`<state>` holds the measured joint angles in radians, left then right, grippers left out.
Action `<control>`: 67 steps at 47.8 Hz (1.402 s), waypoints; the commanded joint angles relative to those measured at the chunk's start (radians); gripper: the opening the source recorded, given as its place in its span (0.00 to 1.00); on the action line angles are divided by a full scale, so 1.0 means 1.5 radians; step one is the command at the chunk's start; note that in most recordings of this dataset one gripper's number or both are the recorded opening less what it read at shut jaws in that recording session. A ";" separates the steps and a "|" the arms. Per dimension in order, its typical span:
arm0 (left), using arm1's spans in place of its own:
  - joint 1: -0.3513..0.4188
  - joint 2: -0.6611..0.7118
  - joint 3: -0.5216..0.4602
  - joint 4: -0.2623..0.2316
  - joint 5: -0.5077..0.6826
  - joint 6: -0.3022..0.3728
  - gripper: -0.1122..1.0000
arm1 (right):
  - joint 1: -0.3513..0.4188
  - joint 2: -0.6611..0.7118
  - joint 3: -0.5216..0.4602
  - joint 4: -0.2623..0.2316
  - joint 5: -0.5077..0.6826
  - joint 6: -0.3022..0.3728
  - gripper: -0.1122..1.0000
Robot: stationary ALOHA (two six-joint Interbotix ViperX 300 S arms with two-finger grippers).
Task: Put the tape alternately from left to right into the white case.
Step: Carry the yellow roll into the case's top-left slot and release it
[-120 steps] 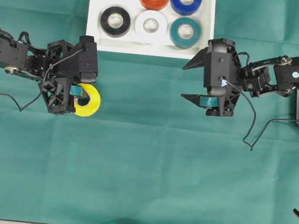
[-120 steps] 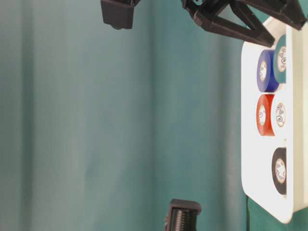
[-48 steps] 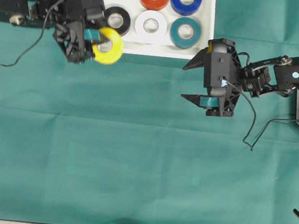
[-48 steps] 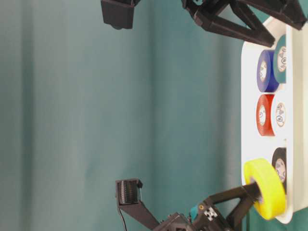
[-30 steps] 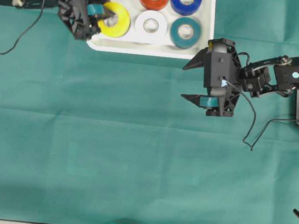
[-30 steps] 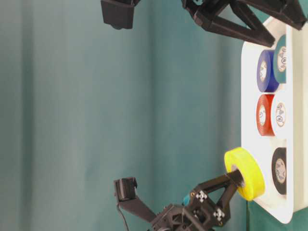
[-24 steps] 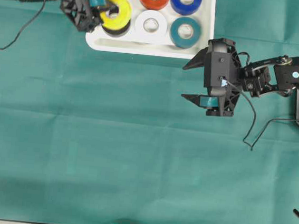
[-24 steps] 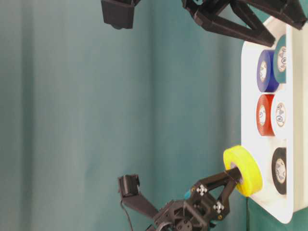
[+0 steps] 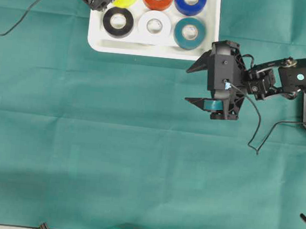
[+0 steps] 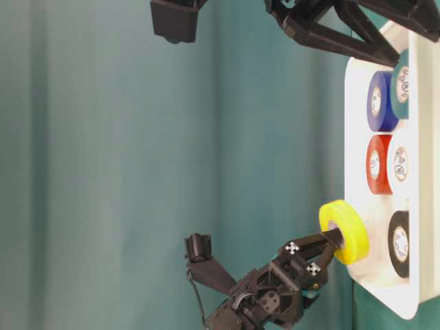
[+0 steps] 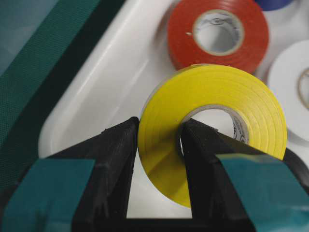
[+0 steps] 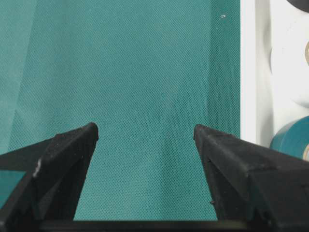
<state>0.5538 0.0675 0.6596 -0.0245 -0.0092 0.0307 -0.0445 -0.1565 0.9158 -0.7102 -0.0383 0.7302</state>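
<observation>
Overhead ext.: looked straight down on whole green cloth [image 9: 137, 162], white case [image 9: 95, 38] at top edge. Table-level ext.: low, sideways-rotated, case [image 10: 361, 261] at right. L wrist cam: very close, faced down past its fingers [image 11: 108, 169] into case corner. R wrist cam: close over cloth, case rim at right. All four shared the case.

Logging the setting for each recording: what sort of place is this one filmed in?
Most likely a lab robot workbench, not a home: a green cloth covers the table, two black robot arms with cables work over it, the left gripper holding a yellow tape roll above a white case.
</observation>
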 commanded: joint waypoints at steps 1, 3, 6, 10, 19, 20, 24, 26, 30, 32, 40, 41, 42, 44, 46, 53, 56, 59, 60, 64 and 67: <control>0.006 0.000 -0.019 0.001 -0.006 0.001 0.07 | 0.001 -0.004 -0.008 0.001 -0.005 0.000 0.88; 0.007 0.004 -0.024 0.001 -0.006 0.001 0.07 | 0.001 -0.004 -0.008 0.001 -0.005 -0.001 0.88; 0.008 0.011 -0.026 0.001 -0.005 0.001 0.07 | 0.001 -0.004 -0.008 0.001 -0.005 -0.001 0.88; 0.008 0.017 -0.030 0.001 -0.004 0.001 0.07 | 0.001 -0.004 -0.008 0.001 -0.005 0.000 0.88; 0.008 0.019 -0.031 0.001 0.006 0.000 0.07 | 0.001 -0.004 -0.008 0.001 -0.005 -0.001 0.88; 0.008 0.019 -0.032 0.001 0.007 0.000 0.07 | 0.001 -0.004 -0.008 0.002 -0.005 -0.001 0.88; 0.008 0.018 -0.031 0.001 0.012 0.000 0.07 | 0.001 -0.004 -0.008 0.001 -0.005 -0.001 0.88; 0.008 0.019 -0.032 0.001 0.014 0.000 0.07 | 0.001 -0.004 -0.008 0.002 -0.005 0.000 0.88; 0.008 0.017 -0.031 0.001 0.016 0.000 0.08 | 0.001 -0.004 -0.009 0.001 -0.005 -0.001 0.88; 0.008 0.016 -0.031 0.001 0.016 0.001 0.10 | 0.001 -0.004 -0.009 0.001 -0.005 0.000 0.88; 0.008 0.011 -0.028 0.001 0.016 0.002 0.41 | 0.001 -0.004 -0.010 0.001 -0.005 -0.001 0.88; 0.008 0.010 -0.028 0.001 0.016 0.002 0.46 | 0.001 -0.004 -0.010 0.001 -0.005 -0.001 0.88; 0.008 0.010 -0.027 0.001 0.016 0.002 0.52 | 0.001 -0.004 -0.010 0.001 -0.005 -0.001 0.88; 0.008 0.009 -0.026 0.001 0.015 0.002 0.63 | 0.001 -0.004 -0.010 0.001 -0.005 -0.001 0.88; 0.008 0.008 -0.026 0.001 0.016 0.002 0.74 | 0.001 -0.004 -0.011 0.001 -0.005 0.000 0.88; 0.008 0.007 -0.021 0.001 0.016 0.001 0.98 | 0.001 -0.004 -0.011 0.001 -0.005 0.000 0.88; 0.008 0.006 -0.020 0.001 0.016 0.001 0.98 | 0.001 -0.004 -0.011 0.001 -0.005 -0.001 0.88; 0.008 0.005 -0.019 0.001 0.016 0.001 0.98 | 0.001 -0.004 -0.011 0.002 -0.005 0.000 0.88; 0.007 0.004 -0.018 0.001 0.016 0.001 0.98 | 0.002 -0.004 -0.012 0.001 -0.005 -0.001 0.88; 0.005 -0.003 -0.015 0.001 0.016 0.001 0.98 | 0.001 -0.004 -0.011 0.001 -0.005 -0.001 0.88; 0.002 -0.010 -0.012 0.001 0.016 0.000 0.98 | 0.001 -0.004 -0.011 0.001 -0.005 -0.001 0.88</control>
<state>0.5614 0.0951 0.6458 -0.0245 0.0199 0.0322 -0.0460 -0.1549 0.9158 -0.7087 -0.0383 0.7286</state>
